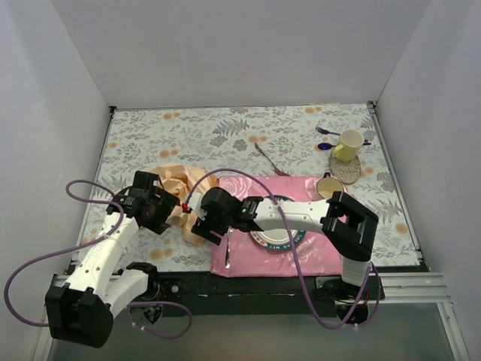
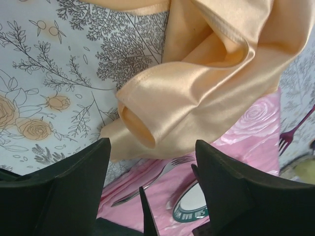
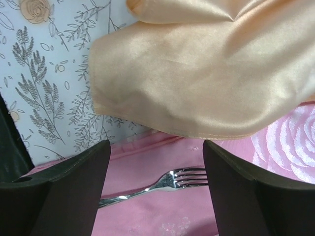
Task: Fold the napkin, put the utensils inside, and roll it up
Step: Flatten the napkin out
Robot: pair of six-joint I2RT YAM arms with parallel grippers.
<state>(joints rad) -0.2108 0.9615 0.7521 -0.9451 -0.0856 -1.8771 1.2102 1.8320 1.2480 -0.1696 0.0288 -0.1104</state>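
The peach-gold satin napkin (image 1: 179, 184) lies crumpled on the floral tablecloth, just left of the pink mat. It fills the upper part of the left wrist view (image 2: 211, 83) and of the right wrist view (image 3: 206, 73). My left gripper (image 1: 173, 216) is open and empty, hovering at the napkin's near edge (image 2: 152, 189). My right gripper (image 1: 197, 228) is open and empty, just right of the left one, its jaws beside a silver fork (image 3: 156, 189). The slim dark copper utensils (image 1: 270, 160) lie on the tablecloth beyond the mat. A dark fork's tines (image 2: 288, 140) show at the right edge.
A pink rose-printed placemat (image 1: 316, 259) holds a green-rimmed plate (image 1: 282, 239) and a shiny silver fork (image 3: 162, 184). A yellow mug (image 1: 348, 144) on a coaster, purple spoons (image 1: 327, 131) and a second cup (image 1: 328, 186) stand at the back right. White walls enclose the table.
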